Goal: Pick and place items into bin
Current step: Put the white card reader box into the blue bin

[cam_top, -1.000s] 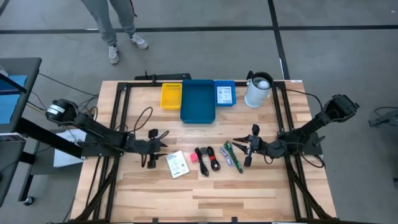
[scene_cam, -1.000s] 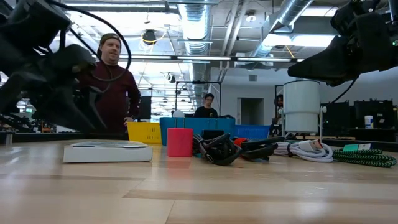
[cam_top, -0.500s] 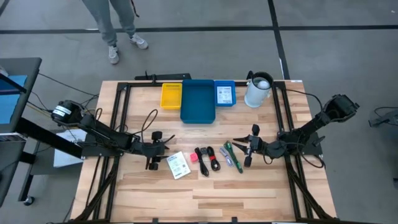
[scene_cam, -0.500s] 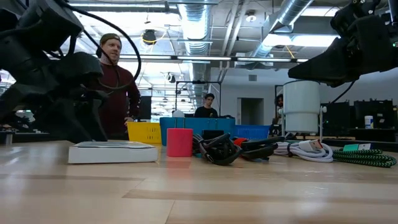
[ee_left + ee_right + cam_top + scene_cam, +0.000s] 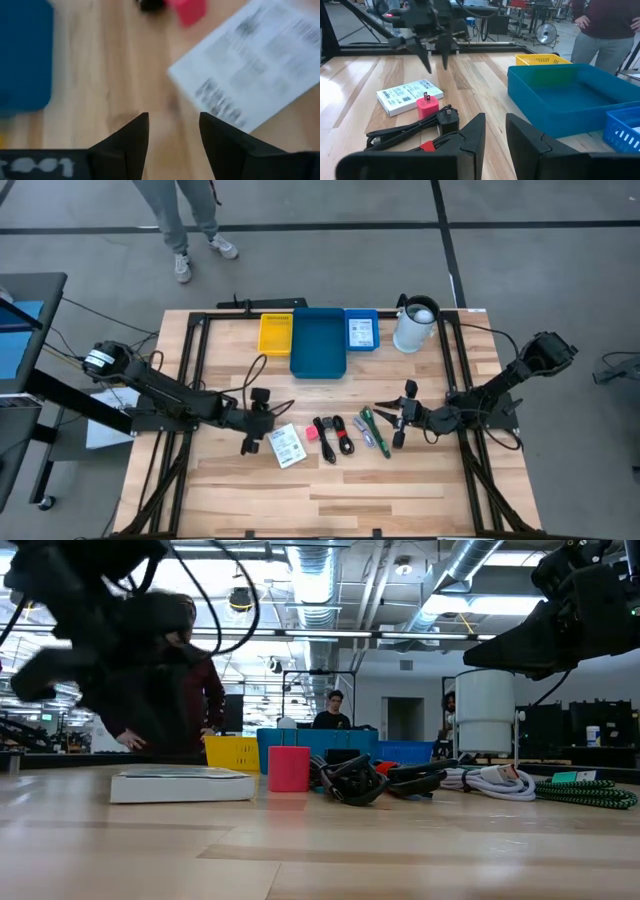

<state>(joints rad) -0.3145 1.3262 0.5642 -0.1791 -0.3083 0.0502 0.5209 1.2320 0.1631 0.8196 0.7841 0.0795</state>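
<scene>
The left gripper [image 5: 253, 420] hangs just beside the white printed packet [image 5: 286, 445], on the side away from the cables, with its fingers [image 5: 131, 140] apart and nothing between them. The packet lies flat on the wooden table [image 5: 330, 490]; its face carries rows of dark print, which cannot be read in any view. Next to it sits a small pink-red cube [image 5: 311, 434], then two black coiled cables [image 5: 334, 437], then a white coiled cable and a green one. The right gripper [image 5: 402, 416] hovers beside the green cable, fingers slightly apart and empty. At the far edge of the table stand three bins in a row: a yellow bin [image 5: 276, 334], a large blue bin [image 5: 319, 342] and a smaller blue basket [image 5: 361, 330] holding a white label or card with print too small to make out. The large blue bin shows nothing inside. A white jug [image 5: 415, 324] stands beside the basket. In the low view, a person in a dark red top [image 5: 205, 690] stands behind the table, partly hidden by the left arm. No brand name is legible anywhere.
</scene>
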